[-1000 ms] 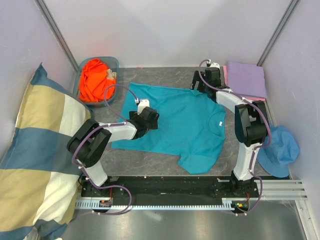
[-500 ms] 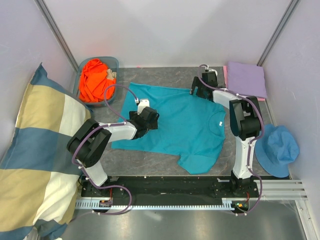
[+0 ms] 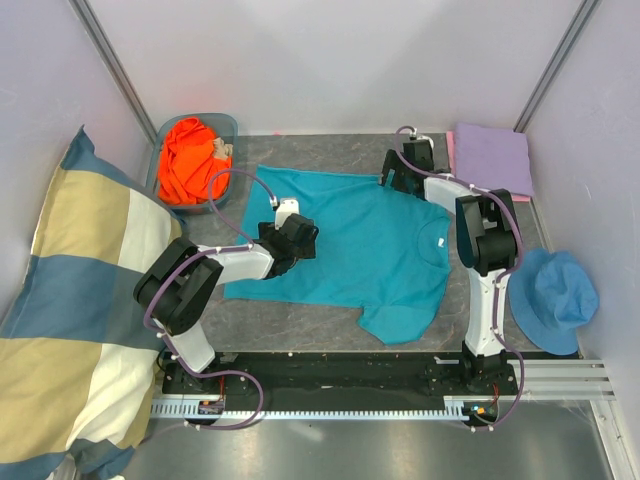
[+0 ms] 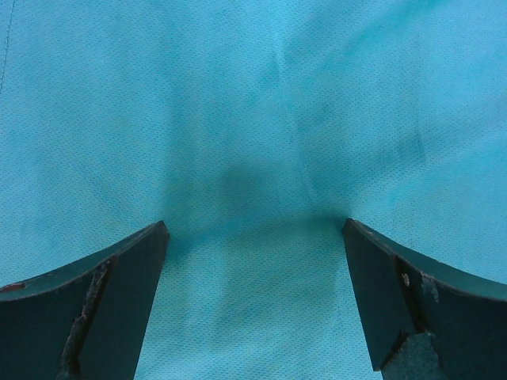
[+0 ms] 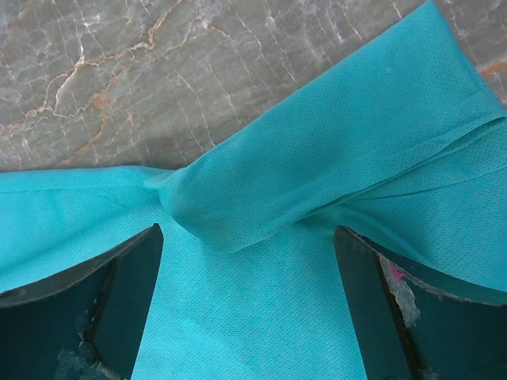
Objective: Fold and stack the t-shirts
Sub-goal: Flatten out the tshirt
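Right gripper (image 3: 405,170) has come down over the teal t-shirt's (image 3: 370,250) far sleeve (image 5: 317,170). Left gripper (image 4: 253,226) stays mid-cloth. Both spread wide, gripping nothing. Fold barely started.

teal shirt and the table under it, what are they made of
Teal shirt: thin matte knit, likely a synthetic sports mesh, going by the fine regular pinholes. Table: grey stone look with pale and rusty veins, marble or a printed laminate; cannot tell which.
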